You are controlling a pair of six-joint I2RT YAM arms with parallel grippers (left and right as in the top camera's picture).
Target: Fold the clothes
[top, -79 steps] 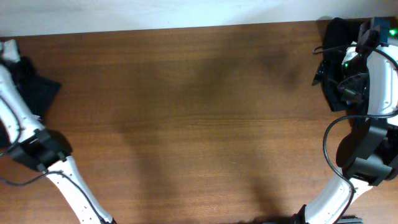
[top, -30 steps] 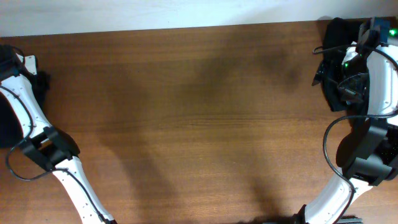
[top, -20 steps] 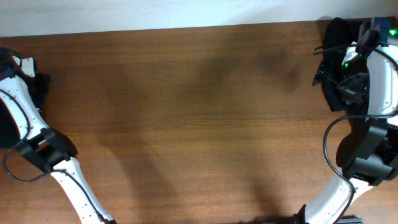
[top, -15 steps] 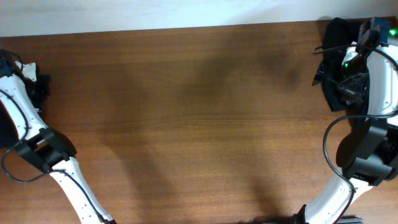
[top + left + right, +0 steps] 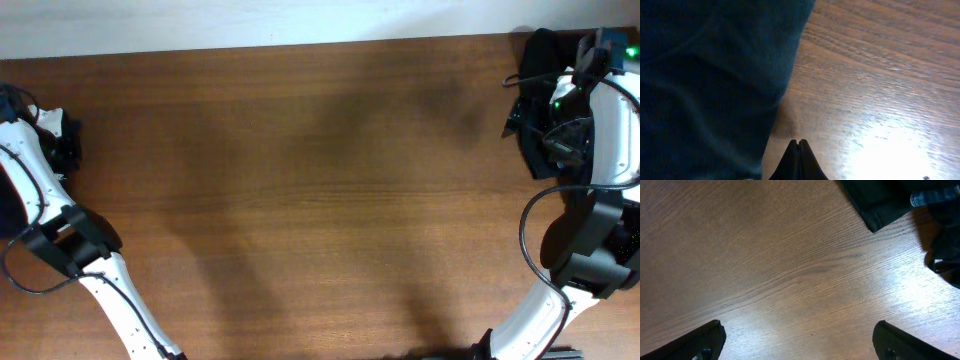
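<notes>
I saw the left gripper [image 5: 798,152] closed on nothing, with a dark garment [image 5: 705,90] just left of it. The right gripper [image 5: 799,335] gaped wide and empty, with black clothes [image 5: 880,200] beyond it on the bench [image 5: 790,255].

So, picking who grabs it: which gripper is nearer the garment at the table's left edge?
Left. The left gripper sits shut right beside the garment; the right gripper hangs open across the table, far from it.

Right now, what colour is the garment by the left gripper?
Plain black garment; best in left wrist view.
</notes>
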